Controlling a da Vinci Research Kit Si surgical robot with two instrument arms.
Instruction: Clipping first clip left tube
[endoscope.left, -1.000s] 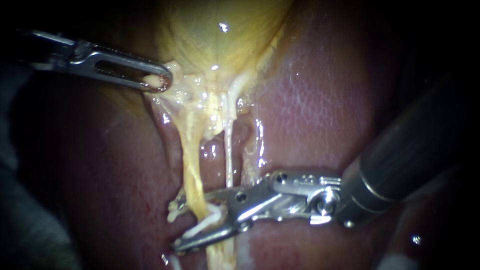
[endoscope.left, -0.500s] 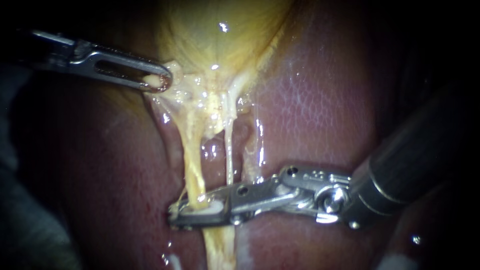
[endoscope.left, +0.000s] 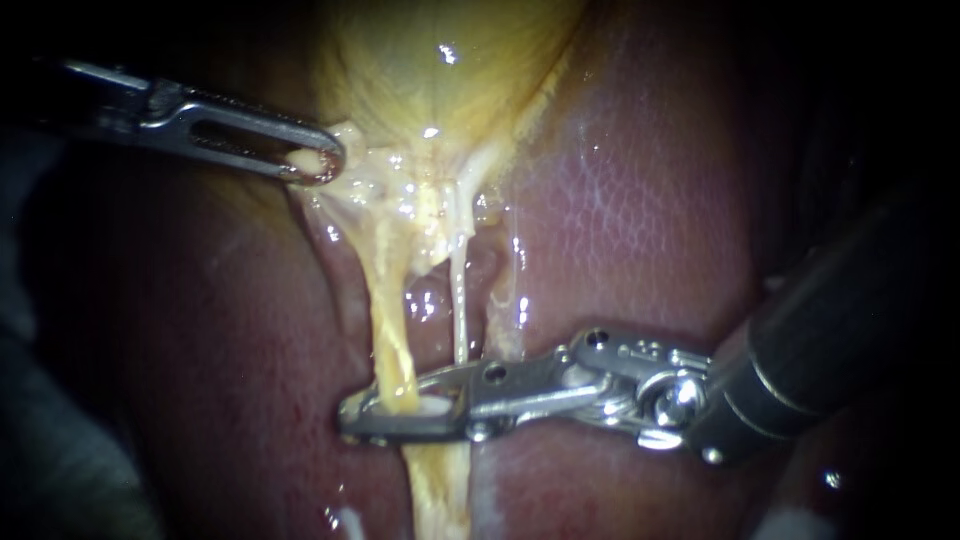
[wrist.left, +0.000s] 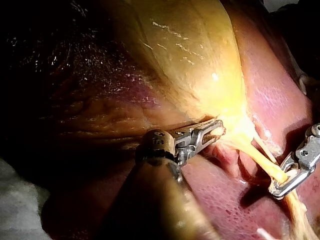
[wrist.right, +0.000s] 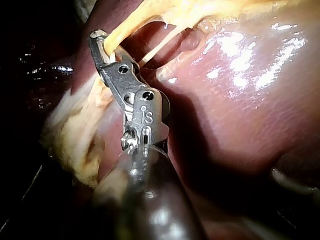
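Observation:
The yellow gallbladder (endoscope.left: 450, 70) hangs above two strands. The thick yellow left tube (endoscope.left: 385, 300) and the thin pale right tube (endoscope.left: 460, 300) run down over the liver (endoscope.left: 640, 220). My right instrument (endoscope.left: 400, 412) comes in from the right. Its jaws are shut across the left tube, with a white clip (endoscope.left: 432, 407) pressed between them. The right wrist view shows the same hold by the right instrument (wrist.right: 102, 47) on the tube (wrist.right: 125, 27). My left instrument (endoscope.left: 315, 160) is shut on tissue at the gallbladder's base, also visible as the left instrument (wrist.left: 212, 131) under the gallbladder (wrist.left: 200, 60).
Wet red liver (wrist.right: 250, 100) surrounds the tubes on both sides. The right instrument's dark shaft (endoscope.left: 850, 320) crosses the lower right of the endoscope view. In the left wrist view my right instrument (wrist.left: 292, 175) holds the tube (wrist.left: 265, 162) ahead of my left one.
The right instrument's jaws, open around the left tube a second ago, have shut on it and flattened the clip. The left instrument has stayed put.

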